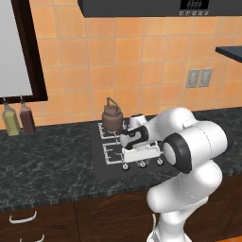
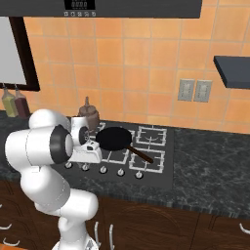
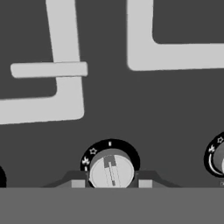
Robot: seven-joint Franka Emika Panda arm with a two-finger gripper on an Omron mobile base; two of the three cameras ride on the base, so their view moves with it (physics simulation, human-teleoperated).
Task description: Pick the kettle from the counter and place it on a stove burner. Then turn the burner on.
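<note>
The brown kettle stands upright on the back-left stove burner, a light-grey wire grate of the black cooktop. My gripper points down at the cooktop's front row of knobs. A round grey knob lies between my two fingertips, which stand just off its sides; the gripper is open. That knob's marker line points almost straight at the tick above it. The dark marbled counter runs to both sides.
A round black pan with a long handle lies on the cooktop's middle grates. More knobs line the stove front. Two slim bottles stand at the far left by the wall. A range hood hangs overhead.
</note>
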